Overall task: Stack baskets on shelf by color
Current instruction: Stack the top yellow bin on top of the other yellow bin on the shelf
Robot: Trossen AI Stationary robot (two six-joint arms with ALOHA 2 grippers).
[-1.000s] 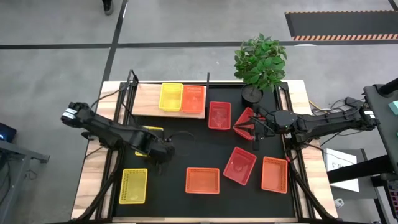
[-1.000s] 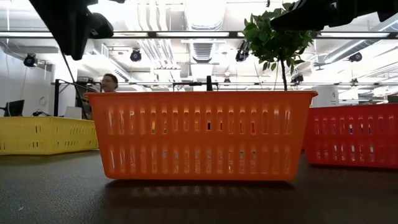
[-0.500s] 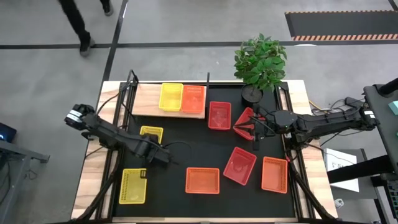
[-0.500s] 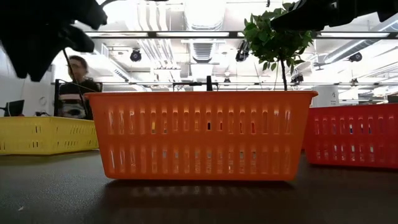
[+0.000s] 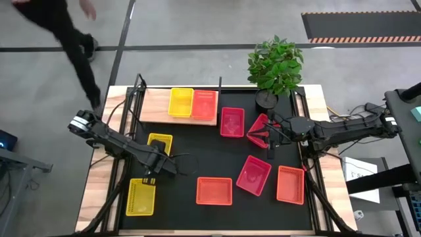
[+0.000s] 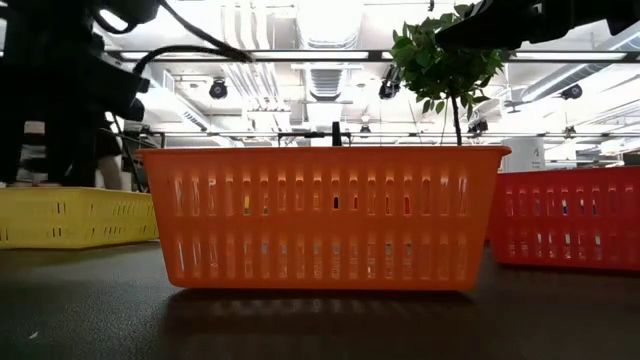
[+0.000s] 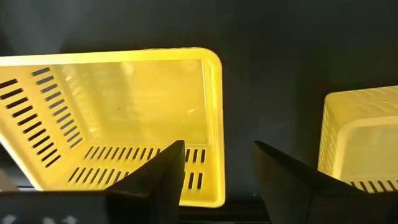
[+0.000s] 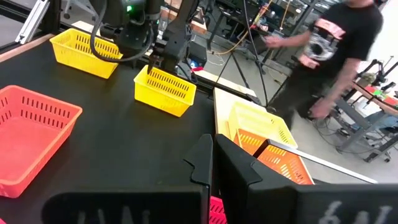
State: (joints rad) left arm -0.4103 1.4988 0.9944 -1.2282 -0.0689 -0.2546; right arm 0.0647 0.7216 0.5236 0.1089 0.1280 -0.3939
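Observation:
The shelf [image 5: 152,105] lies at the far left and carries a yellow basket [image 5: 181,102] and an orange basket [image 5: 204,104]. My left gripper [image 7: 219,144] hovers open over the near-left yellow basket [image 7: 118,118], its fingers on either side of one corner. A second yellow basket [image 5: 160,142] sits just beyond it on the mat. My right gripper [image 8: 211,142] is shut at the right, with a tilted red basket [image 5: 258,128] beneath it. More red baskets [image 5: 231,122] [image 5: 254,175] and orange baskets [image 5: 214,190] [image 5: 290,184] rest on the mat. My right gripper stands over the tilted red basket's rim [image 5: 263,135]. A strip of red [image 8: 217,213] shows below the shut fingers. The arm hides the spot, so I cannot tell whether it touches the basket.
A potted plant [image 5: 274,66] stands at the far right corner of the black mat [image 5: 197,158]. A person walks on the floor beyond the table's far left. In the low view an orange basket [image 6: 325,215] fills the middle.
My left gripper has moved from above the second yellow basket toward the table's near left, ending over the far end of the near-left yellow basket. The second yellow basket now shows uncovered. A person has walked past beyond the far left.

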